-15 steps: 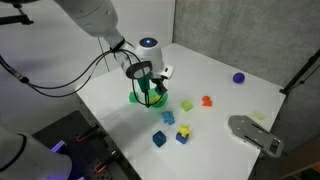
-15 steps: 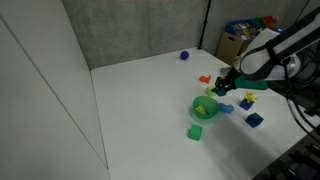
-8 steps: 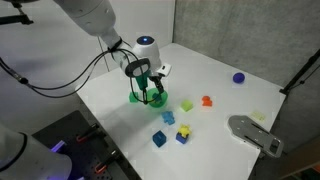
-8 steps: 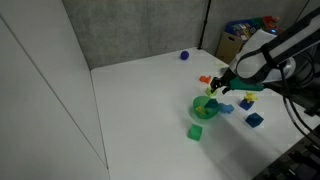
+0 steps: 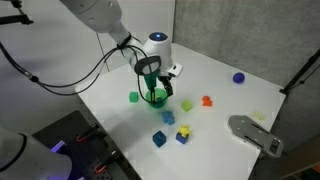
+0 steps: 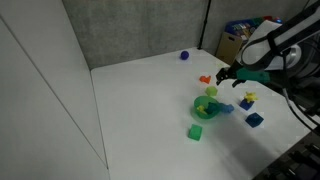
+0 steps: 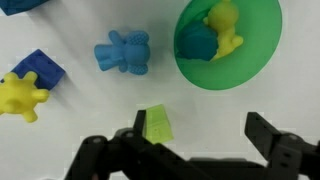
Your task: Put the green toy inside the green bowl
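1. The green toy (image 7: 197, 43) is seen in the wrist view lying inside the green bowl (image 7: 255, 60), towards one side of it and touching a yellow toy (image 7: 225, 22) that shares the bowl.
2. The toy is judged to be light, stiff and not fragile. Its surface looks smooth, so some slipperiness is to be expected.
3. If it had to be picked up again, two opposite flat sides would be the best hold. The yellow toy pressed against it and the bowl wall nearby leave little room for the fingers.
4. The bowl itself is judged light enough to be pushed across the table (image 5: 220, 70) by a careless touch. It is shown upright in both exterior views (image 5: 157, 98) (image 6: 205, 110).
5. The task appears to be done, as the toy is resting in the bowl and nothing is being held.
6. The gripper (image 7: 195, 140) hangs above the table beside the bowl. Its fingers (image 7: 263, 135) are spread wide apart and empty.
7. A yellow-green piece (image 7: 157, 125) lies just under the gripper, with a blue figure (image 7: 123, 52) near the bowl.
8. A light-green cube (image 5: 134, 97) sits just beside the bowl in an exterior view.
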`<state>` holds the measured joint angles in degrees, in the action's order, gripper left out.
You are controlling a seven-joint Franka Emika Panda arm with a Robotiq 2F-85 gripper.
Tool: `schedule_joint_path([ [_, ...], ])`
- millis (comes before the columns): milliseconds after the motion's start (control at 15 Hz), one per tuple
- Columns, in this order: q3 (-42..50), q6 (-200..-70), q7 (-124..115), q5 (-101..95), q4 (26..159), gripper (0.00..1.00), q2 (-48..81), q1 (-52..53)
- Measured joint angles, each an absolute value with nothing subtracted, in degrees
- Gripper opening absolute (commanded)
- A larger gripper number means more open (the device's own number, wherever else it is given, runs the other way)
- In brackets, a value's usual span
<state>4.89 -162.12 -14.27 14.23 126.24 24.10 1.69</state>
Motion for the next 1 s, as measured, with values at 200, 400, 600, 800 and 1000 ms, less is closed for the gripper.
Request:
schedule_joint_path([
  [200,4.6,-153.6,-11.6,14.2,124.1,1.00,21.5,-2.5],
  [400,4.6,-142.4,-7.9,14.2,121.6,1.00,18.3,-5.5],
  [600,5.1,-133.0,-5.2,13.0,119.7,1.00,15.5,-6.7],
  [800,5.9,-128.0,-3.7,9.0,118.7,1.00,13.1,-6.9],
  [1000,6.2,-127.5,-2.8,3.2,118.7,1.00,10.9,-6.9],
])
